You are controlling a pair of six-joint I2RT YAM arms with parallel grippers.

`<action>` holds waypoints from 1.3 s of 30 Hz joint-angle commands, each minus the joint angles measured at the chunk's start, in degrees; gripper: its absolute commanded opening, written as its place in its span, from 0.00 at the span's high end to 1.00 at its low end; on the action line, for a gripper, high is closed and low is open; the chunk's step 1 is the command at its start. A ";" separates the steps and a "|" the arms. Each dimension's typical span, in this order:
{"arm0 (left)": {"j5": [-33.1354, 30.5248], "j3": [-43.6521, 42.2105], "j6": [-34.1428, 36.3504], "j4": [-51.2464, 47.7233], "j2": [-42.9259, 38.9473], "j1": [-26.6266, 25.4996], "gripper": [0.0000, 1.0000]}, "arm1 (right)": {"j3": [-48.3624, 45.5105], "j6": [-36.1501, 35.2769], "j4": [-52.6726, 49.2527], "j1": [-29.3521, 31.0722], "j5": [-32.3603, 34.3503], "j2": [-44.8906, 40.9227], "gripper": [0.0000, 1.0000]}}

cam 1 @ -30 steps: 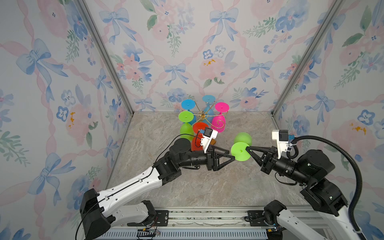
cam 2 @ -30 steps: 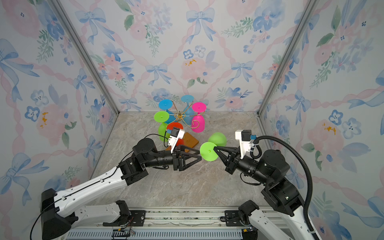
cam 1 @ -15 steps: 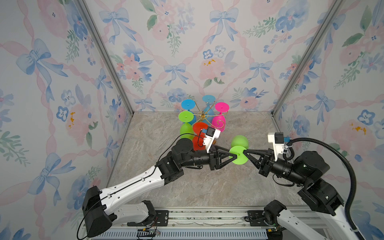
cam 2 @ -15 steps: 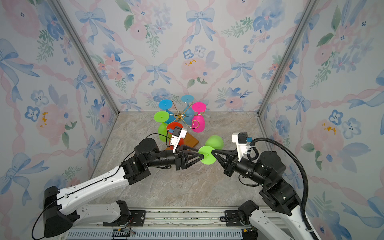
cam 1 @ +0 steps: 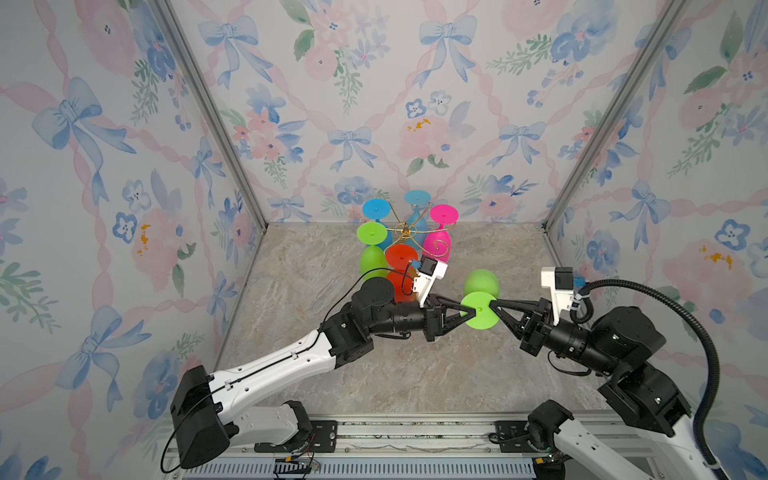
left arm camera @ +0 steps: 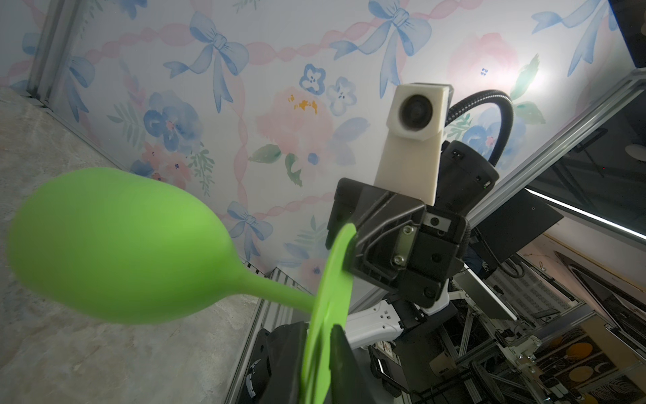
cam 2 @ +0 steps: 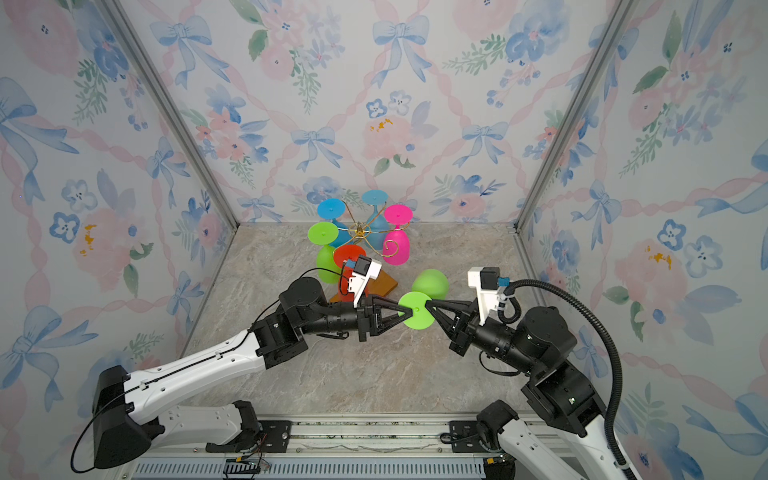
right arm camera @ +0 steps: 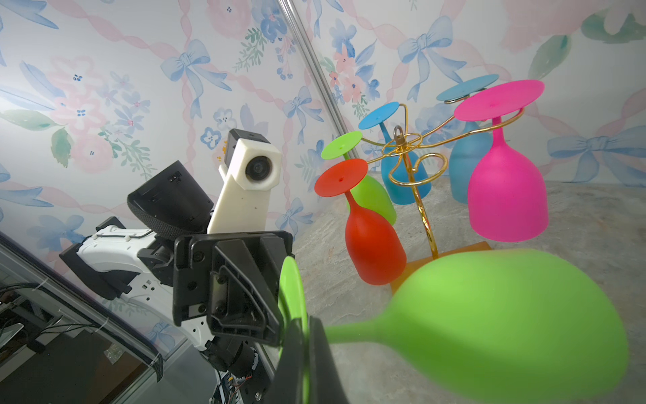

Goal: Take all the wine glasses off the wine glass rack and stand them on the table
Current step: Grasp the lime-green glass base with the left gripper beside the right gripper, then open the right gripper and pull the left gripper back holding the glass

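In mid-air in front of the rack (cam 1: 405, 230), clear of its wire arms, the green glass (cam 1: 481, 284) is held tilted, bowl toward the back wall; the right gripper pinches its foot (cam 1: 480, 320), the left is closing on the opposite edge. The right gripper (cam 1: 492, 305) has its jaws closed tight on one rim of the disc; the left gripper (cam 1: 462, 309) has its jaws still closing on the other rim, as both wrist views show. Five other glasses hang on the rack, the red glass (cam 1: 401, 255) nearest. The lift-off looks done; the step in hand seems a hand-over between arms. Next, one gripper must let go without twisting the thin disc; the other's hold sits far from the bowl, so the glass may swing; then a steady set-down on the table (cam 1: 374, 374).
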 commanded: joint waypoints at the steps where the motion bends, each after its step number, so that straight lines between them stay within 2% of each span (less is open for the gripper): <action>1: 1.37 1.98 0.63 2.03 0.25 -0.67 0.91 | -0.40 -0.16 0.33 0.55 1.62 -0.46 1.00; 4: 1.39 2.01 0.60 2.08 0.43 -0.82 0.97 | -0.42 -0.24 0.18 0.56 1.88 -0.37 0.97; 7: 1.26 1.95 0.68 2.07 0.43 -0.74 1.00 | -0.17 -0.24 -0.10 0.59 2.14 -0.19 0.89; 11: 1.34 1.87 0.99 2.04 0.34 -0.81 1.00 | 0.97 -0.60 -1.28 0.64 2.36 -0.04 0.72; 15: 1.71 1.59 2.01 2.07 0.44 -0.77 1.00 | 2.93 -1.03 -3.75 0.68 4.44 -0.15 0.51; 18: 2.13 1.66 4.76 -0.49 0.64 -0.80 1.00 | 4.88 -1.16 -5.70 0.63 5.80 -0.37 0.36; 20: 2.18 2.20 7.98 -4.45 0.77 -0.75 1.00 | 6.61 -0.82 -8.25 0.64 9.10 -0.50 0.27; 24: 4.48 1.58 11.42 -8.17 1.13 -0.79 1.00 | 10.66 -0.21 -16.74 0.55 19.97 0.41 0.16; 26: 6.76 0.50 12.49 -8.20 1.13 -1.03 1.00 | 12.75 0.10 -21.49 0.56 25.17 2.05 0.13; 30: 7.40 -1.78 19.06 -9.43 -0.61 -2.71 1.00 | 15.99 0.13 -27.44 0.21 27.32 6.11 0.10; 34: 3.47 -3.83 30.58 -14.22 -3.58 -6.66 1.00 | 18.94 0.44 -31.36 -0.65 24.52 10.52 0.09; 39: -5.80 -8.08 42.00 -17.11 -8.26 -12.40 1.00 | 20.92 1.27 -33.87 -5.57 15.90 15.55 0.09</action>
